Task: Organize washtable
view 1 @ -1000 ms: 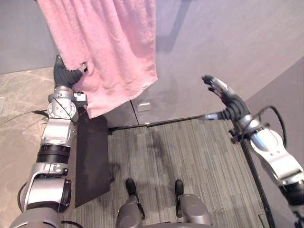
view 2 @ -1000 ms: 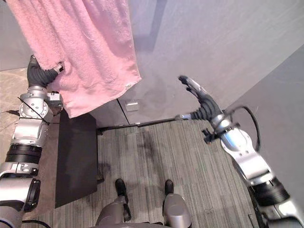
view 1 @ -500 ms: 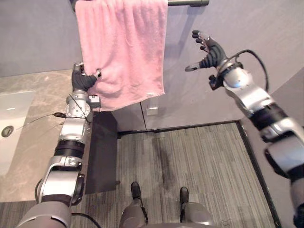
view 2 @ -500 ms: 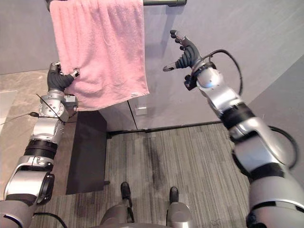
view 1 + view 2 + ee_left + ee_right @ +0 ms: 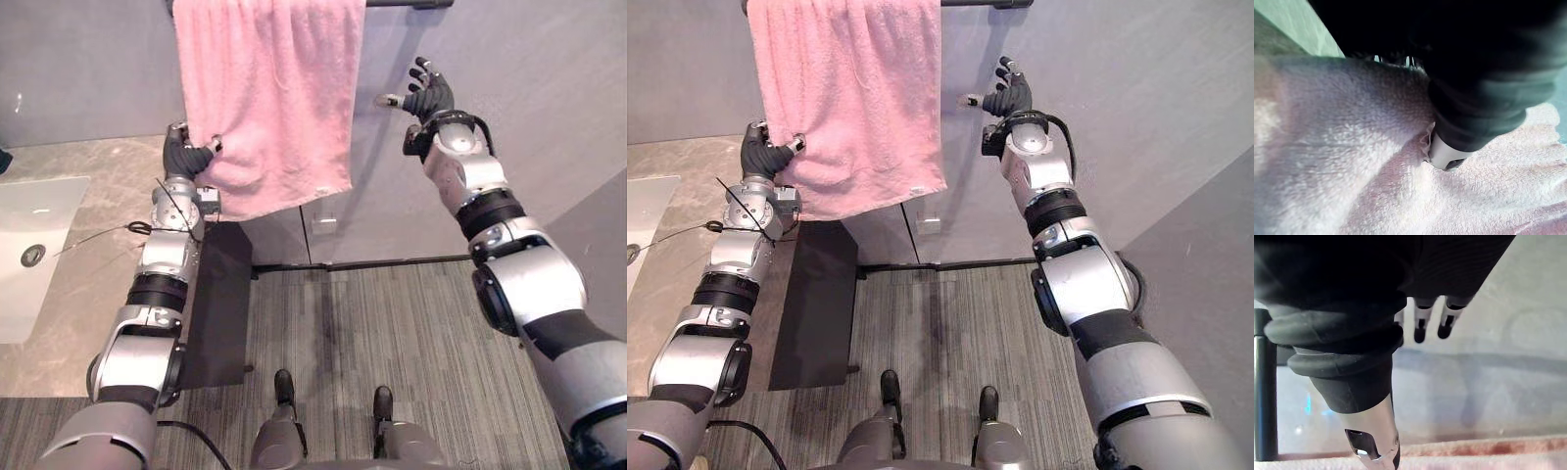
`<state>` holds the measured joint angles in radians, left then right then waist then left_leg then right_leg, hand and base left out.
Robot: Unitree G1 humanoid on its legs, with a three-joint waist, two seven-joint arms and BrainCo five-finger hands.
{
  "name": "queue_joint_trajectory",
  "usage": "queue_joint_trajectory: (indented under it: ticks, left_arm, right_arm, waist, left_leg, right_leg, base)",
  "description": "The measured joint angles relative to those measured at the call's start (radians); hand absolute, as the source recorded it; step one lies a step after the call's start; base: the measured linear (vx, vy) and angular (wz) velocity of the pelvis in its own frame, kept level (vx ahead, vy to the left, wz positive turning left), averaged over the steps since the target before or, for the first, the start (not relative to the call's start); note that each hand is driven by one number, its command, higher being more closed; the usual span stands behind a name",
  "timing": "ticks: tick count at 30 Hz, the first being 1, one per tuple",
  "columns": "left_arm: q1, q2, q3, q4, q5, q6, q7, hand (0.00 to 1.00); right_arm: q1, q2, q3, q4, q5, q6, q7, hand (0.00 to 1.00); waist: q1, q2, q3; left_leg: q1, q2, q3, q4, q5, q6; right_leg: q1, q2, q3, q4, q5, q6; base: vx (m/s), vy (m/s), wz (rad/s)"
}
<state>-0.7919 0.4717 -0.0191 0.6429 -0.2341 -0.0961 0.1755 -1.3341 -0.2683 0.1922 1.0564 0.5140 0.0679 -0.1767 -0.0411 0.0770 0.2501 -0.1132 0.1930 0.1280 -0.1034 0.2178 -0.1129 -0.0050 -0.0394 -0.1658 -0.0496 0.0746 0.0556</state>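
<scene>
A pink towel (image 5: 269,98) hangs from a black rail (image 5: 411,3) on the grey wall. My left hand (image 5: 188,157) grips the towel's lower left edge, thumb and fingers pinched on the cloth. In the left wrist view the thumb (image 5: 1449,152) presses into the towel (image 5: 1352,171). My right hand (image 5: 429,96) is raised beside the towel's right edge, just under the rail's end, fingers straight and holding nothing. The right wrist view shows its fingers (image 5: 1419,328) spread before the wall, with the rail (image 5: 1265,382) and a strip of towel (image 5: 1474,450) past them.
A marble counter (image 5: 88,284) with a white sink (image 5: 34,235) lies at the left. Its dark cabinet side (image 5: 220,304) drops to the striped floor (image 5: 392,333). A small wall socket (image 5: 323,224) sits below the towel.
The camera has tilted up and shifted. My right hand has risen from low on the right to the wall beside the rail's end. The left hand keeps its grip on the towel.
</scene>
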Motion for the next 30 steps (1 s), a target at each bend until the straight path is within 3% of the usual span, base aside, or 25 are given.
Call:
queue_joint_trajectory:
  ticks: [7,16,17,30]
  left_arm:
    - [-0.045,-0.028,0.000,0.034,0.000,0.001,0.001,1.00]
    - [-0.068,-0.029,-0.016,0.029,0.001,-0.001,0.003,1.00]
    - [-0.073,-0.030,-0.020,0.029,0.001,0.000,0.003,1.00]
    - [-0.074,-0.026,-0.014,-0.103,0.001,0.002,0.028,1.00]
  right_arm:
    - [-0.005,0.078,-0.026,0.000,0.036,0.000,-0.004,0.00]
    - [-0.061,0.111,-0.023,0.000,0.036,0.001,-0.003,0.00]
    - [-0.069,0.111,-0.023,0.000,0.036,0.001,-0.003,1.00]
    - [-0.159,0.072,-0.039,-0.003,0.025,0.000,-0.039,1.00]
  waist:
    - [0.003,0.003,0.001]
    - [0.044,0.006,0.003]
    - [0.053,0.007,0.004]
    - [0.081,0.022,0.064]
  left_leg:
    - [-0.013,0.000,-0.016,0.000,0.001,-0.001]
    - [-0.016,-0.001,-0.017,0.000,0.001,-0.001]
    - [-0.017,-0.001,-0.018,0.000,0.001,-0.001]
    - [-0.020,0.000,-0.027,0.001,0.006,-0.003]
  right_leg:
    - [0.000,0.002,-0.019,-0.001,0.000,0.000]
    - [0.000,0.002,-0.023,-0.002,-0.001,0.000]
    - [-0.001,0.002,-0.024,-0.002,-0.001,0.000]
    - [-0.001,0.002,-0.033,0.015,-0.015,-0.003]
  base:
    - [-0.02,-0.005,0.07]
    - [0.00,-0.001,0.01]
    - [0.00,0.000,0.00]
    - [0.00,-0.001,0.04]
